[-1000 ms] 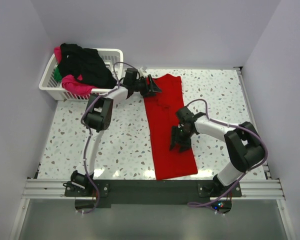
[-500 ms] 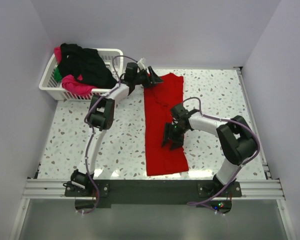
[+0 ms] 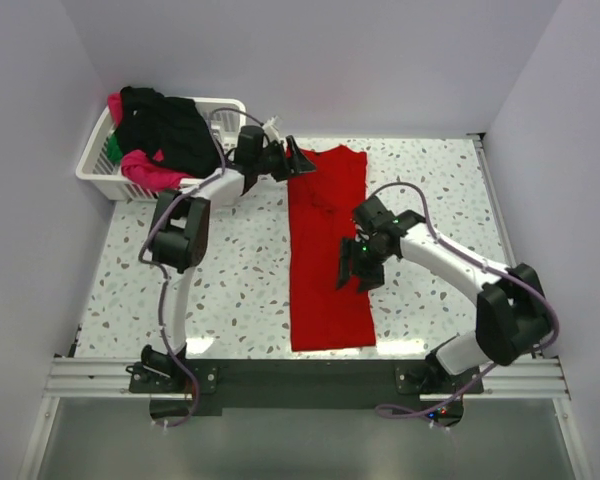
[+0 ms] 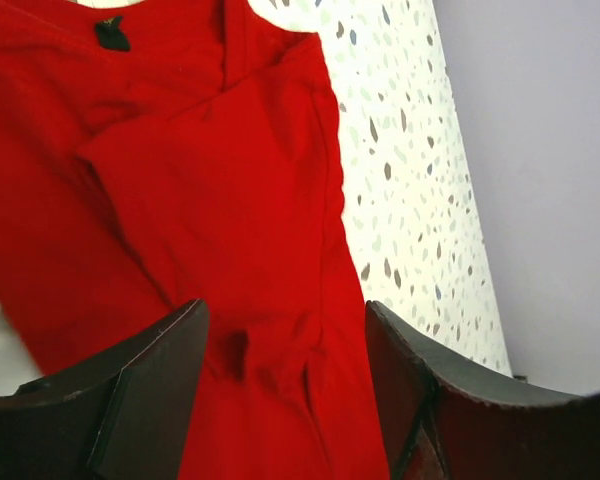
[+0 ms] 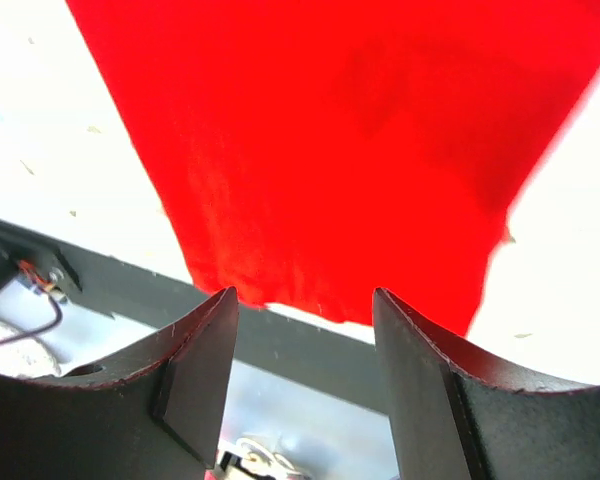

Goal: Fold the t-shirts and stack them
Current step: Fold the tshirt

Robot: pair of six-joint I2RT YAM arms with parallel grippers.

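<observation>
While both arms lean over the speckled table, the red t-shirt lies down its middle as one long strip. It runs from 12 o'clock to 6 o'clock, and its bottom hem is near the front edge.

At 10 o'clock sits the white basket. It is stuffed with a black t-shirt, a pink t-shirt and a tiny bit of a green t-shirt. They are all tangled, so I cannot count them.

The right gripper hangs over the red t-shirt's 3 o'clock edge and hides some of it. Its fingers are spread wide with nothing between them. They do not touch the cloth.

The left gripper is at the shirt's 11 o'clock corner. Its fingers are spread wide too, and a folded sleeve shows under them. A small black tag sits by the collar, too blurry to read.
</observation>
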